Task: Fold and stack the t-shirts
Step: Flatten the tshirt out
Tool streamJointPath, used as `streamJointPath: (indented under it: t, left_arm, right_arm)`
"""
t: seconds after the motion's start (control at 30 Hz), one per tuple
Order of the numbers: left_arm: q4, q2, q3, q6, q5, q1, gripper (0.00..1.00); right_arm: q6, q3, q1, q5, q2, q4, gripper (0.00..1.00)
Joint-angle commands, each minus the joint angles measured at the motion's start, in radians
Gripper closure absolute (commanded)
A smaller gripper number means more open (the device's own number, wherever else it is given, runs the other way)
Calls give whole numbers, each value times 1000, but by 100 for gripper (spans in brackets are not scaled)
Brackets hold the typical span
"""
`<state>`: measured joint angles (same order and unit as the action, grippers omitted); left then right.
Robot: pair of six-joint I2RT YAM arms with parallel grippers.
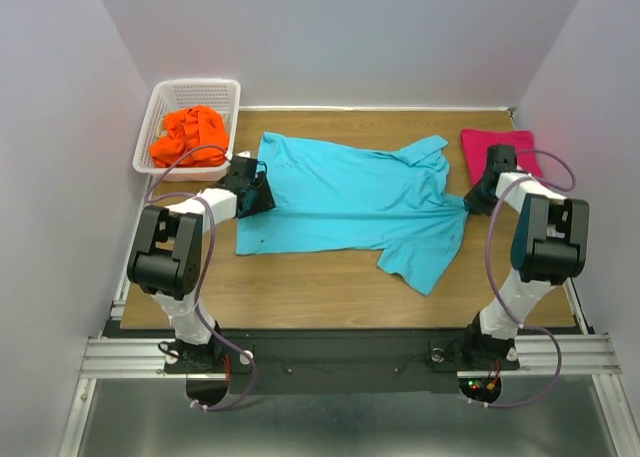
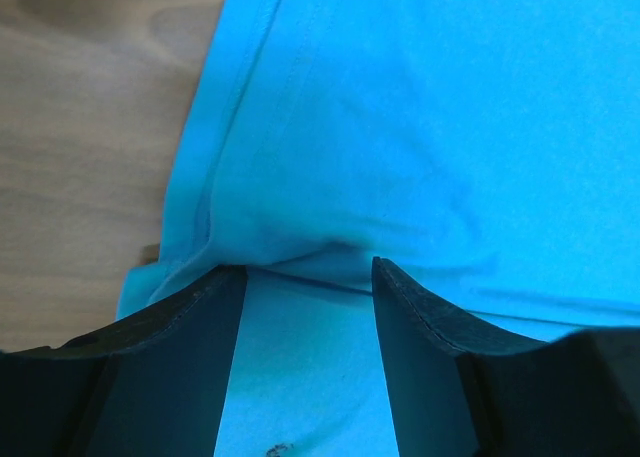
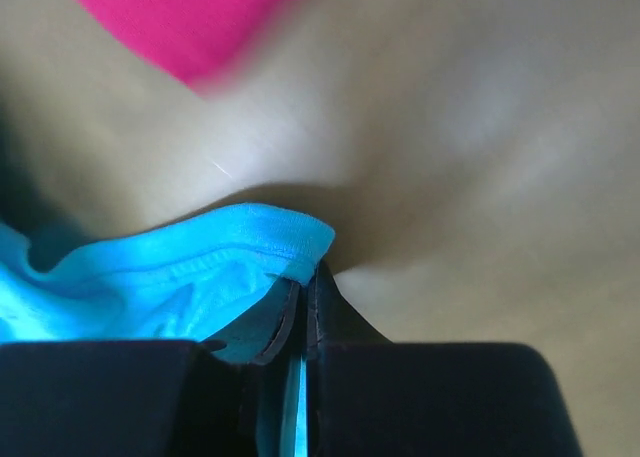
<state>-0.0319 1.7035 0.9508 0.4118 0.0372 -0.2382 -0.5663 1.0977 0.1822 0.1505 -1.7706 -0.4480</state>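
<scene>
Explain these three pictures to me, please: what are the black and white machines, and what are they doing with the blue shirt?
They are two robot arms bolted at the near edge of a wooden table. The wide picture looks down from above; the other two come from a small camera on each wrist. A turquoise t-shirt lies spread out, a pink t-shirt looks folded at the far right, and an orange t-shirt is crumpled in a white basket. The right tool is pinched shut on the turquoise shirt's edge. The left tool is open over its other end.
</scene>
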Motion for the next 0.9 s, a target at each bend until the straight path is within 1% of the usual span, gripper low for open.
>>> streamJointPath:
  t: [0.0,0.03,0.07,0.17,0.2,0.27,0.3,0.37,0.4,0.43,0.53,0.67,0.73,0.87]
  left_arm:
    - [-34,-4,77,35,-23,8,34]
    - [-42,-28,83,42,-20,7,32]
    - [-62,-85,79,44,-1,8,29]
    - [-112,-172,28,45,90,8,24]
    - [-144,-226,-16,47,113,8,24]
    - [-184,-277,-67,56,163,8,23]
    - [-195,-321,-119,64,173,8,23]
    - [-220,-352,-165,74,185,8,23]
    - [-226,-376,-184,87,184,8,23]
    - [-227,-384,-222,93,181,8,23]
    - [-226,-398,-270,110,182,8,23]
    - [-201,-372,-279,111,181,10,30]
    - [-195,-349,-276,113,167,7,32]
    - [-188,-332,-285,108,148,7,35]
  right_arm:
    - [43,134,5,-40,-36,74,89]
    - [45,142,5,-51,-23,72,83]
    - [48,134,5,-66,24,72,68]
    - [49,78,5,-66,112,52,51]
    - [49,23,5,-68,175,43,44]
    - [51,-40,5,-77,232,29,39]
    - [54,-103,5,-78,288,16,35]
    - [59,-153,5,-81,336,2,29]
    - [65,-195,7,-83,355,-14,28]
    - [69,-209,7,-81,390,-20,28]
    - [80,-260,5,-84,428,-34,26]
    - [86,-292,5,-111,462,-41,26]
    - [92,-309,5,-115,477,-49,26]
    - [114,-331,5,-75,499,-64,26]
